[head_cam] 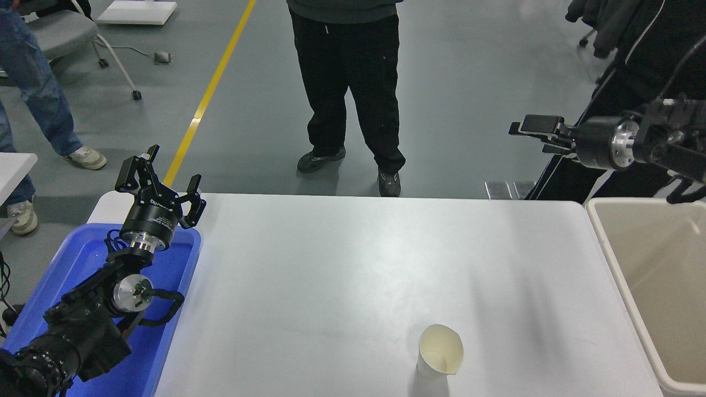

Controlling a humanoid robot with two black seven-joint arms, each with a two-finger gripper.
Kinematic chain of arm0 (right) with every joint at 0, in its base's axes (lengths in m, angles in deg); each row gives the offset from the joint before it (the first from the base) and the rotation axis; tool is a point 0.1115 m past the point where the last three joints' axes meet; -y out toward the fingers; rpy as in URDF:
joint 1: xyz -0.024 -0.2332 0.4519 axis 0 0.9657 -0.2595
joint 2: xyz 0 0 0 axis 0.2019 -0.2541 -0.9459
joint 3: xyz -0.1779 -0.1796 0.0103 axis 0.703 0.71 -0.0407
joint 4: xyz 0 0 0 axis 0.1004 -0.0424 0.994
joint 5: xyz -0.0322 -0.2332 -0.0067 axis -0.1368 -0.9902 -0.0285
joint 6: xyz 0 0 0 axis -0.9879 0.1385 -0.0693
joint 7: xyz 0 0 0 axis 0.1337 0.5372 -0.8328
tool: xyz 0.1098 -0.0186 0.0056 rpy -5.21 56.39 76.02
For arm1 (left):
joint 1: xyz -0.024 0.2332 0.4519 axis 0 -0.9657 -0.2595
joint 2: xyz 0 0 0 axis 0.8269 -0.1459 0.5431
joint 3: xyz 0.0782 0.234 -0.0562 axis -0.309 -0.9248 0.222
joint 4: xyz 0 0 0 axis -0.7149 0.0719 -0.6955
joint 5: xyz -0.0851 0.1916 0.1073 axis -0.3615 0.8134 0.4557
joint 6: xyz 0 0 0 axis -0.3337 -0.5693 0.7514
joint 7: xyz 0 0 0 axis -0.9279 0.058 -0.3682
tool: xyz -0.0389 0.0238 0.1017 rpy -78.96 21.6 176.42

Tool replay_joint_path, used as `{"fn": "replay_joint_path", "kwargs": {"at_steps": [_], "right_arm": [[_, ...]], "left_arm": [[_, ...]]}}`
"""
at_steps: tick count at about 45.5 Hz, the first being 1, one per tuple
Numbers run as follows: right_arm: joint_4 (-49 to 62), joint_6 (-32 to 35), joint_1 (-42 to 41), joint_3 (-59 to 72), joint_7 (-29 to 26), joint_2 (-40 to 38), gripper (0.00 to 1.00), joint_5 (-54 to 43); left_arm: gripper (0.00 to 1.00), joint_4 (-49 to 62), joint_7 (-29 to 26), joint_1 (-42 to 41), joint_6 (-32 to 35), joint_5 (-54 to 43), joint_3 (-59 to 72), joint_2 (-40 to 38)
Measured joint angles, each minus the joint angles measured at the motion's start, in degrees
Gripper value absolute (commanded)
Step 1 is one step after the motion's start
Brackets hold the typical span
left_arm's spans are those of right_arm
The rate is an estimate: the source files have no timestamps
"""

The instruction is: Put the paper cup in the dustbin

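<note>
We bring our right gripper [529,132], fingers close together at the frame's right, down with fingers wide around the paper cup [439,351] at the bottom, squeezing softly

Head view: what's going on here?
Nothing is held yet. The paper cup stands upright on the white table, near its front edge. The right gripper hangs high at the right, above the table's far corner beside the dustbin, well away from the cup. The left gripper, jaws open, is parked over the blue tray. A person stands beyond the table.

1 high view, facing forward, downward
</note>
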Motion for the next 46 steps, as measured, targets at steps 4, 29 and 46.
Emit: {"fn": "replay_joint_path", "kwargs": {"at_steps": [4, 29, 46], "right_arm": [[-2.63, 1.34, -2.09, 1.06, 0.0, 1.32, 1.0, -3.67], [-7.13, 3.49, -1.49, 10.66, -0.11, 16.42, 1.0, -11.91], [-10.8, 3.64, 2.03, 12.37, -0.05, 20.18, 1.0, -12.57]], "left_arm": [[1.0, -0.01, 0.0, 0.0, 0.0, 0.0, 0.0, 0.0], [1.0, 0.01, 0.0, 0.0, 0.0, 0.0, 0.0, 0.0], [1.0, -0.01, 0.0, 0.0, 0.0, 0.0, -0.02, 0.0]]}}
